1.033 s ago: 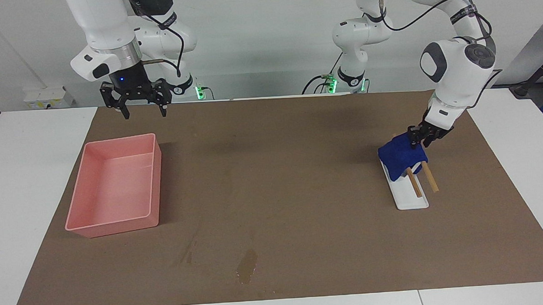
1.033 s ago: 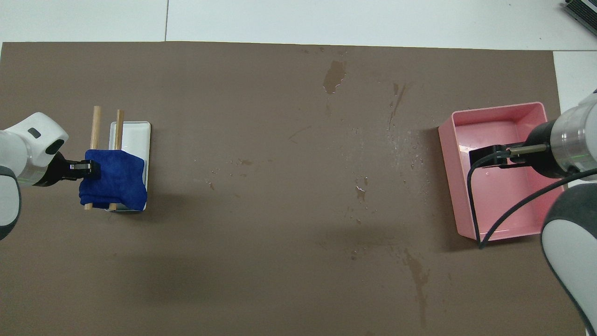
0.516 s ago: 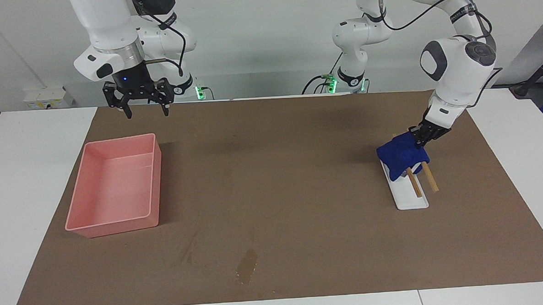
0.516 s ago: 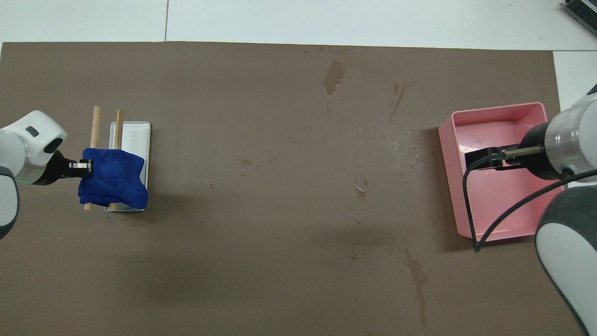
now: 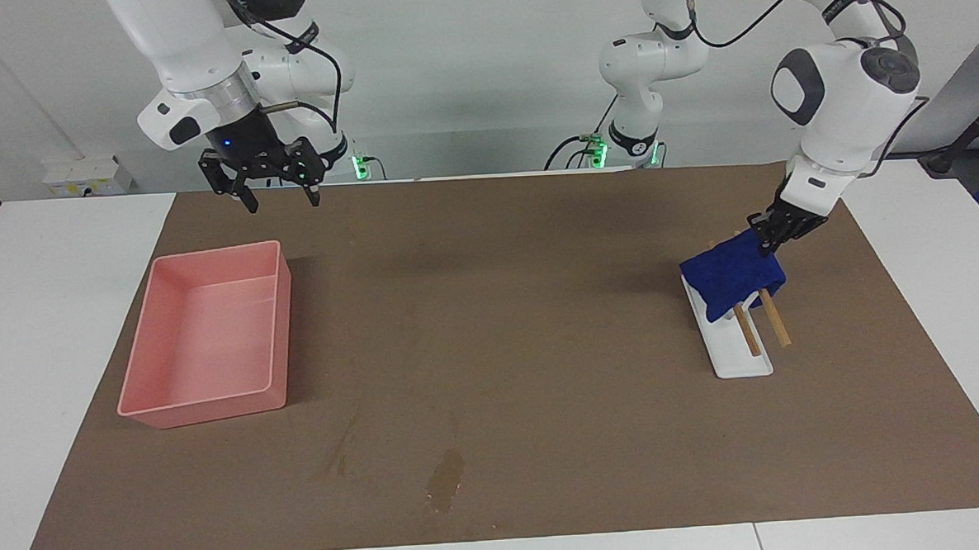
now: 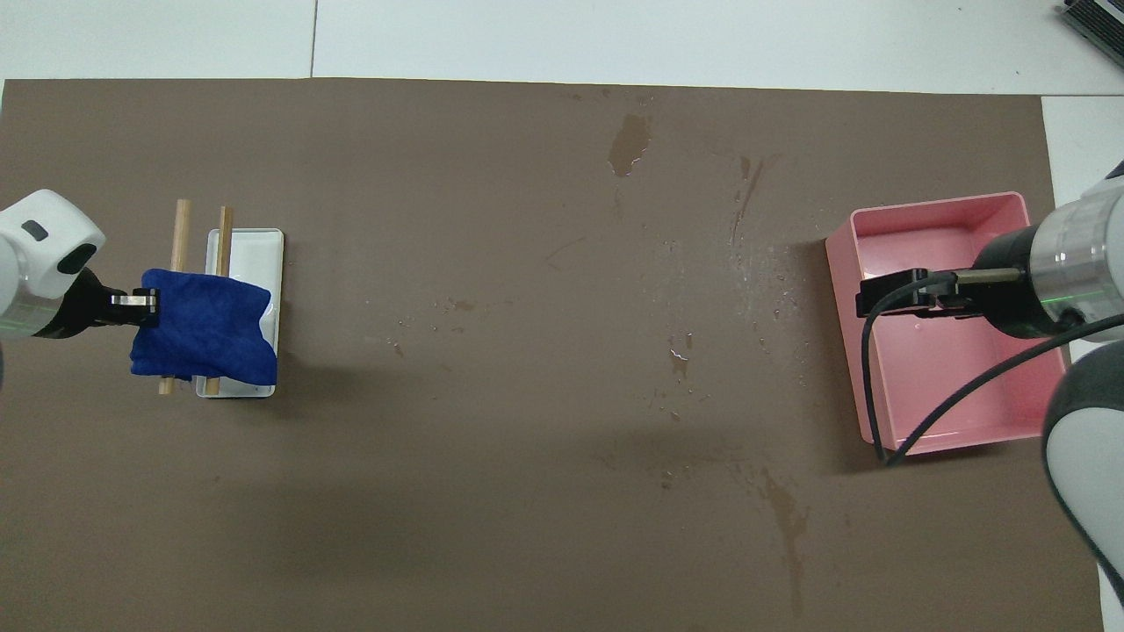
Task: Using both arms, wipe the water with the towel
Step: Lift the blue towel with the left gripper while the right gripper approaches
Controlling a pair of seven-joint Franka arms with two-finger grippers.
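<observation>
The deep-blue towel (image 5: 731, 274) (image 6: 204, 329) hangs over the two wooden sticks (image 5: 775, 318) of a white stand (image 5: 741, 355) (image 6: 255, 250) toward the left arm's end of the table. My left gripper (image 5: 771, 236) (image 6: 145, 299) is shut on the towel's upper edge, which is pulled up and sideways a little, with the towel still over both sticks. My right gripper (image 5: 283, 203) (image 6: 894, 293) hangs open and holds nothing, high over the pink tray (image 5: 158, 413) (image 6: 940, 203). A water puddle (image 5: 446, 480) (image 6: 630, 144) lies on the brown mat (image 5: 540, 306), farther from the robots than the stand.
Smaller drops and wet streaks (image 6: 676, 351) spread over the middle of the mat, between the stand and the pink tray. White tabletop (image 5: 52, 286) borders the mat at both ends.
My left gripper closed on the towel's edge and drew it up and toward the left arm's end of the table. My right gripper drifted a little toward the table's middle, still open.
</observation>
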